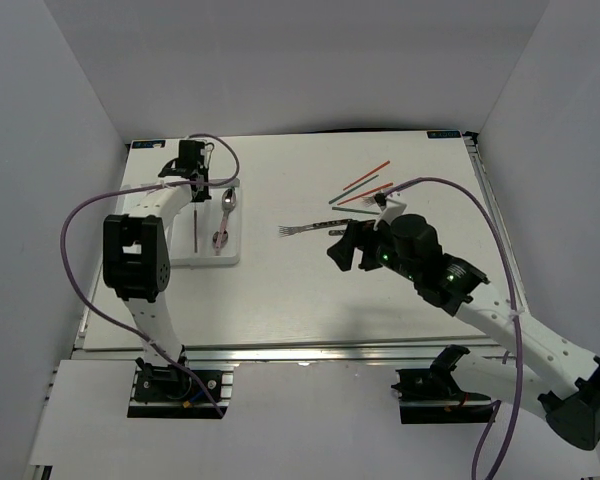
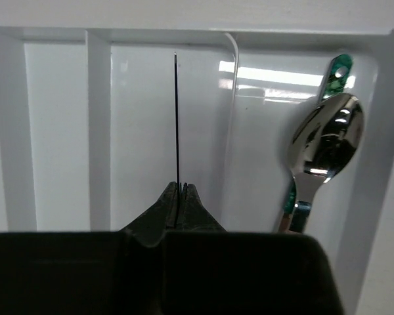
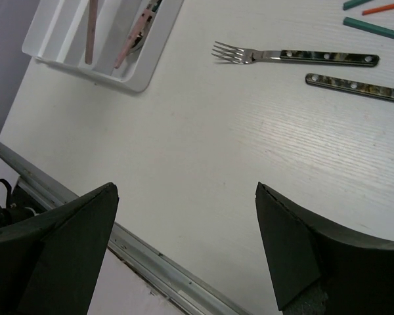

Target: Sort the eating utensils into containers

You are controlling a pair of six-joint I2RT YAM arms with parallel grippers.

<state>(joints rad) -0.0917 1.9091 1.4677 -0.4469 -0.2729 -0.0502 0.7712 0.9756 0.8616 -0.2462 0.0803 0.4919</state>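
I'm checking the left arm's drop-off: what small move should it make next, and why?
Probably open the left gripper: it is shut on a knife lined up along one slot of the white tray, between dividers, so releasing should drop it in.

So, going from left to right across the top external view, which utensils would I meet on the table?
held knife → spoons → fork → loose chopsticks

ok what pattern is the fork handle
Dark and mottled on the fork, best seen in right wrist view.
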